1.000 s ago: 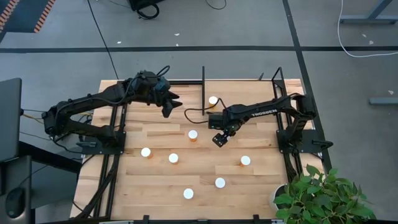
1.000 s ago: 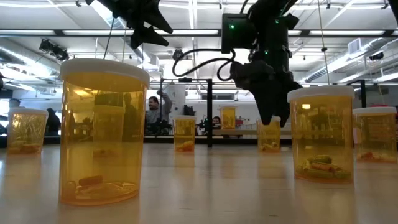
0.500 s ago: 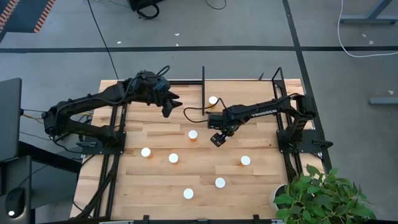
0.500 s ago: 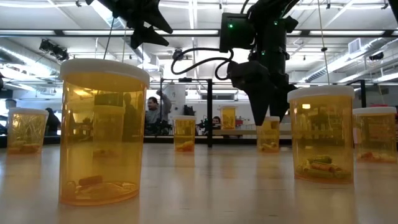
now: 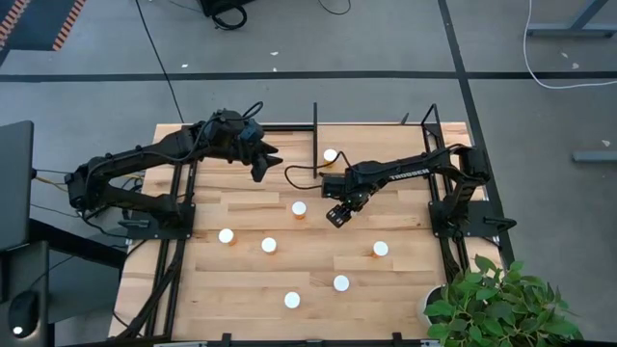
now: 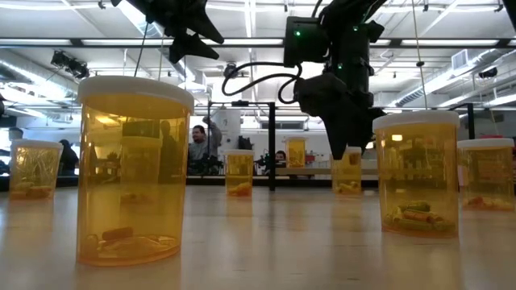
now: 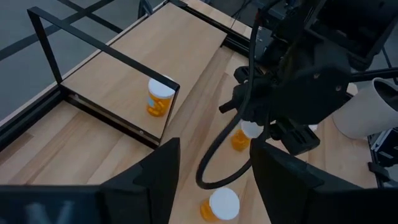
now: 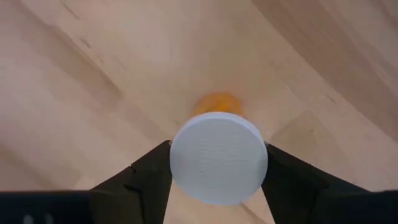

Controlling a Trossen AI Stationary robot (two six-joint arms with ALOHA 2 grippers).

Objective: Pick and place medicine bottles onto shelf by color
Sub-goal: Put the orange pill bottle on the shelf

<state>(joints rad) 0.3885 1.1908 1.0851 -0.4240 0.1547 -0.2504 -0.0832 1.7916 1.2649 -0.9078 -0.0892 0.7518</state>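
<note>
Planked tabletop (image 5: pixel 241 289), right end effector (image 5: pixel 336 216) gripping bottle (image 8: pixel 219 155), fingers closed on it

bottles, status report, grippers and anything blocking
Right gripper closed on a bottle, low over table. Left gripper open, waiting near the shelf. Nothing in the way.

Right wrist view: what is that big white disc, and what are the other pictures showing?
Two dark robot arms work at a planked wooden table. The disc is the white cap of a small translucent orange medicine bottle, filmed by a camera on the right arm's wrist. The right gripper is down over it. The high view looks straight down and the low view looks level across the tabletop. More bottles stand scattered, with one bottle on the pale plywood shelf. The left gripper hovers open, holding nothing.
</note>
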